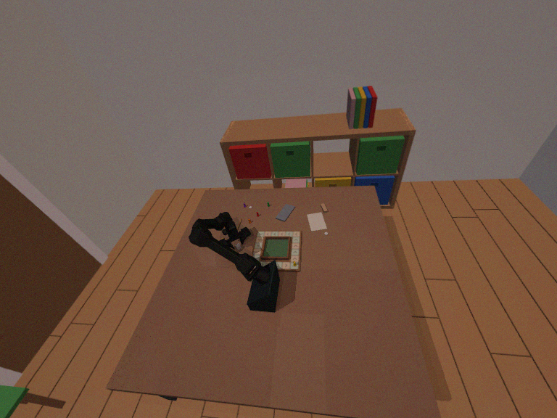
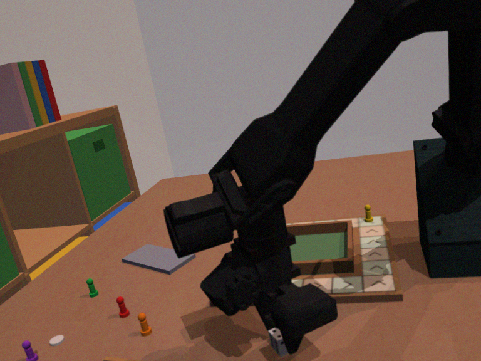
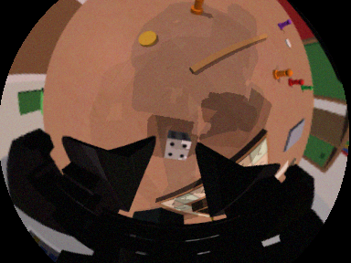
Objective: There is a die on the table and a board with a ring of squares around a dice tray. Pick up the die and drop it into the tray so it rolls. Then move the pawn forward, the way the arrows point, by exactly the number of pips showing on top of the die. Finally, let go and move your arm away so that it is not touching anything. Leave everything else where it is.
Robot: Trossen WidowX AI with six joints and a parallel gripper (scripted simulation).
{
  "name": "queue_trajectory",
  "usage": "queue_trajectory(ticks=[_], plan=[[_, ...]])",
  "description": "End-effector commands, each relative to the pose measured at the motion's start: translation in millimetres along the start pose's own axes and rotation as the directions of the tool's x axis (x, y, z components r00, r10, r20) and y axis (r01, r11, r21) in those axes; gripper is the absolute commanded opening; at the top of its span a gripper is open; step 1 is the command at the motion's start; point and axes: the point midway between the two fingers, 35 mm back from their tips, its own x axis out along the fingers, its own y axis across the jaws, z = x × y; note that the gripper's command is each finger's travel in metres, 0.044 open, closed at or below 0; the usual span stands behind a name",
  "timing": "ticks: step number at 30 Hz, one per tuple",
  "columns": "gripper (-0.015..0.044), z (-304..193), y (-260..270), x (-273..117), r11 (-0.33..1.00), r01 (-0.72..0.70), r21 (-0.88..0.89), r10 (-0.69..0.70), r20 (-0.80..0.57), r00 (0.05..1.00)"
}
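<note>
The yellow pawn (image 1: 294, 263) (image 2: 368, 214) (image 3: 211, 218) stands upright (long axis vertical).

The pawn (image 1: 294, 263) (image 2: 368, 214) stands on a corner of the board (image 1: 300, 252) (image 2: 369, 297); the die (image 2: 278, 341) (image 3: 177, 145) lies beside the board.

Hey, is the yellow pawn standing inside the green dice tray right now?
No, the yellow pawn stands on a corner square of the board, outside the tray.

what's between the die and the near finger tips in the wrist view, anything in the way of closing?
Nothing: only bare tabletop shows either side of the die in the wrist view.
</note>
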Motion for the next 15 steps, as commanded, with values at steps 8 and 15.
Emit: queue_trajectory(ticks=[8, 15], plan=[[0.0084, -1.3, -1.0, 3.0, 1.0, 0.004, 0.006, -0.004, -0.004, 1.0], [0.0, -1.2, -2.1, -5.4, 1.0, 0.007, 0.009, -0.007, -0.011, 1.0]])
